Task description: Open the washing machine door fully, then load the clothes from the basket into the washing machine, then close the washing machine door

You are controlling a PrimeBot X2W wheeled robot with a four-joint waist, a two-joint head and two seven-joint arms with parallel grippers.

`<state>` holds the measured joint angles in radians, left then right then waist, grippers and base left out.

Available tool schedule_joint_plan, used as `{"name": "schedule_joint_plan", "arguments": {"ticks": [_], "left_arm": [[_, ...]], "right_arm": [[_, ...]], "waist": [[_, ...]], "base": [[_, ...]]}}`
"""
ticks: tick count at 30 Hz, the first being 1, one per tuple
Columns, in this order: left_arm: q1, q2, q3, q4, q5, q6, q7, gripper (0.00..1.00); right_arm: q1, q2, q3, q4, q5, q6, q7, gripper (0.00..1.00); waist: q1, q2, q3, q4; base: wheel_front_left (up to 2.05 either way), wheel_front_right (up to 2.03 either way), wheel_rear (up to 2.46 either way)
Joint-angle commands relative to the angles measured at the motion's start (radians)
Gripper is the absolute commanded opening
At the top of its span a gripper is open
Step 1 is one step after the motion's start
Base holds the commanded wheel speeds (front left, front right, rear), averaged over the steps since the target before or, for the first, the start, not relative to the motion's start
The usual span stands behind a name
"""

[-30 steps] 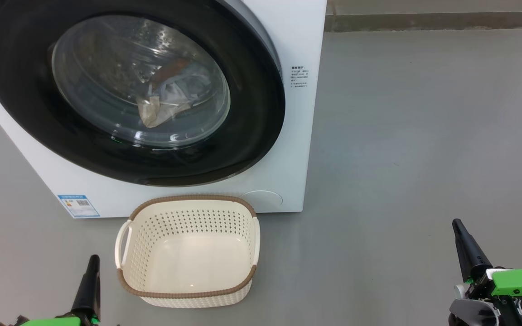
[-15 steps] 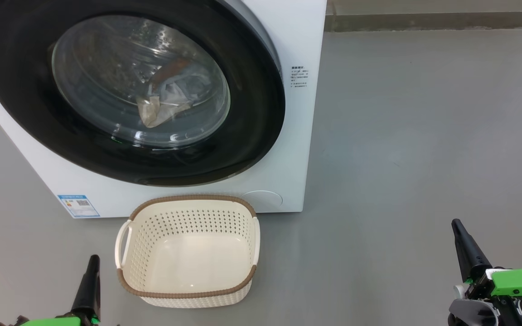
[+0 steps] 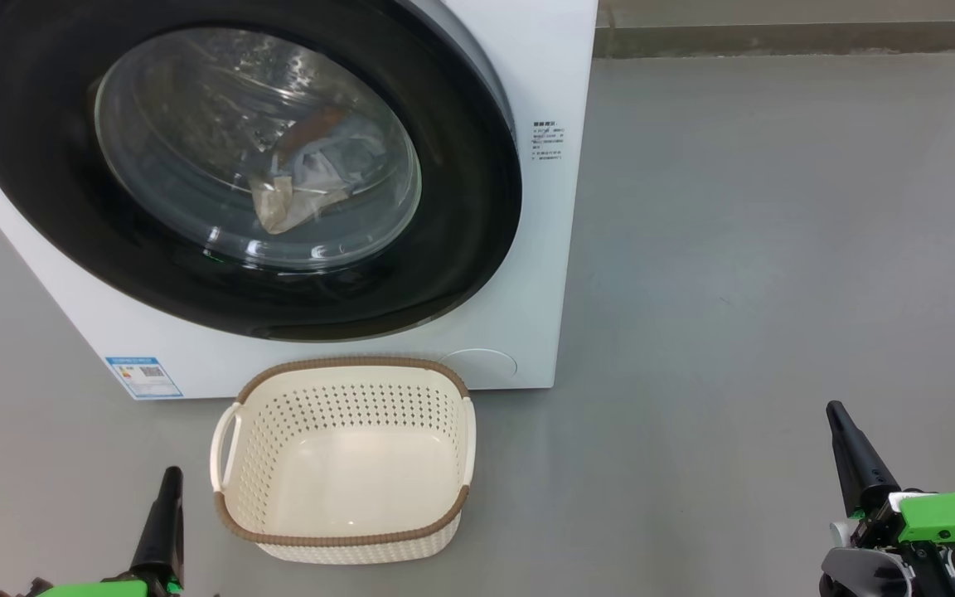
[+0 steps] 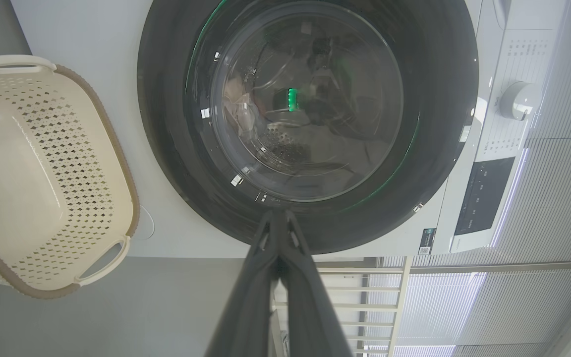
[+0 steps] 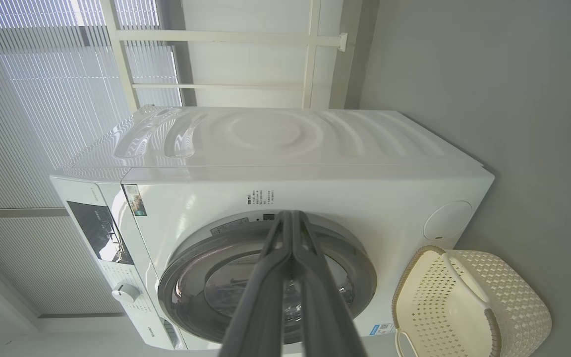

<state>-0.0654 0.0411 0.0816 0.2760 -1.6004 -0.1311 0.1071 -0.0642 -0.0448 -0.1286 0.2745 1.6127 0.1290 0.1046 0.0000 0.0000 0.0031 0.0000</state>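
The washing machine (image 3: 545, 249) stands at upper left, its black-rimmed washing machine door (image 3: 461, 207) lying shut against the front. Through the glass I see the clothes (image 3: 312, 178), a crumpled pale blue and tan bundle inside the drum. The cream basket (image 3: 345, 485) sits on the floor right before the machine with nothing in it. My left gripper (image 3: 170, 474) rests shut at lower left, beside the basket's left handle. My right gripper (image 3: 836, 409) rests shut at lower right, far from both. In the wrist views the left gripper (image 4: 276, 214) and right gripper (image 5: 291, 214) both point at the door with their fingers pressed together.
Grey floor (image 3: 776, 249) stretches to the machine's right up to a wall base at the top. A blue label (image 3: 143, 377) is stuck on the machine's lower left. The control panel and knob (image 4: 513, 99) sit above the door. A white railing (image 5: 310, 64) and blinds stand behind.
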Motion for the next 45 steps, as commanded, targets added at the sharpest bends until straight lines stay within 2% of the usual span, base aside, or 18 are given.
{"name": "schedule_joint_plan", "arguments": {"ticks": [1, 45], "left_arm": [[-0.043, 0.009, 0.032, -0.031, -0.008, 0.0, 0.006, 0.0], [-0.043, 0.009, 0.032, -0.031, -0.008, 0.0, 0.006, 0.0]], "right_arm": [[-0.043, -0.009, 0.019, -0.03, -0.001, 0.002, 0.005, 0.0], [-0.044, -0.007, 0.016, -0.03, -0.003, 0.002, 0.007, 0.0]], "waist": [[0.0, 0.0, 0.0, 0.0], [0.0, 0.0, 0.0, 0.0]], "base": [[0.0, 0.0, 0.0], [0.0, 0.0, 0.0]]}}
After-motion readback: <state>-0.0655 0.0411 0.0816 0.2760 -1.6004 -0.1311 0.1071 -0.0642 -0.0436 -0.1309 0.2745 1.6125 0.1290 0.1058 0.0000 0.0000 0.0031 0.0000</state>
